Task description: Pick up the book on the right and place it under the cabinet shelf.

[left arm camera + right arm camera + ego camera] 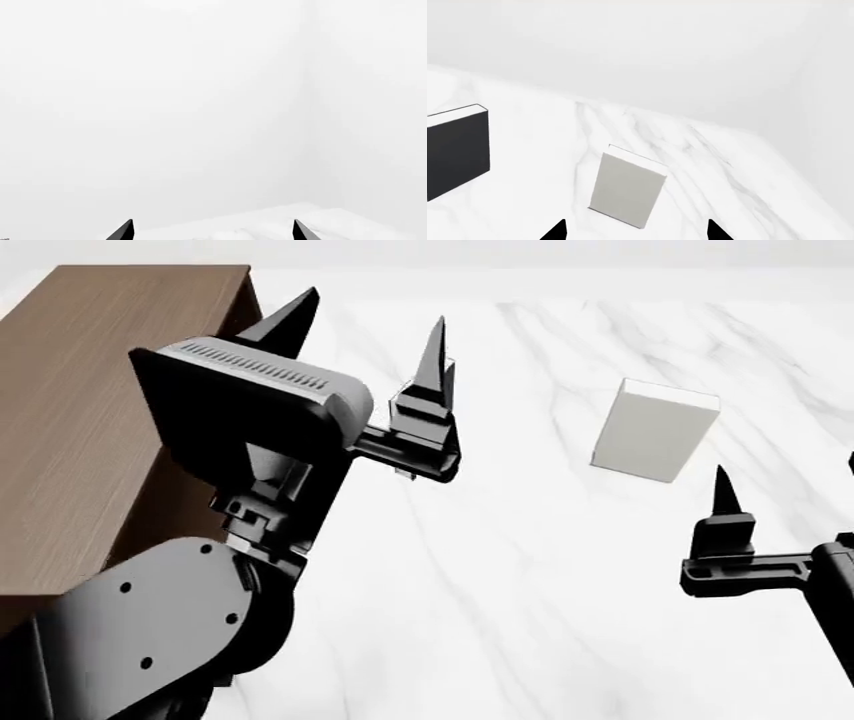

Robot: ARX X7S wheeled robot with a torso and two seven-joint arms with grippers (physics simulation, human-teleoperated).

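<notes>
Right wrist view showed your right gripper point(637, 231) spread wide, empty, near the book point(626, 190) standing on the table point(720, 200). You were reaching; next, close around it.

Book point(655, 430): plain pale grey-white hardback, no marks, closed, standing upright on the white marble worktop point(534, 580), toward the far right part, broad cover facing the robot, slightly turned. Untouched, nothing holding it. Right wrist view shows the same book point(627, 190) standing, white page edge along its top. Cabinet point(107, 420): tall dark brown wood-grain box at the worktop's left edge; its shelf is not visible from here.
</notes>
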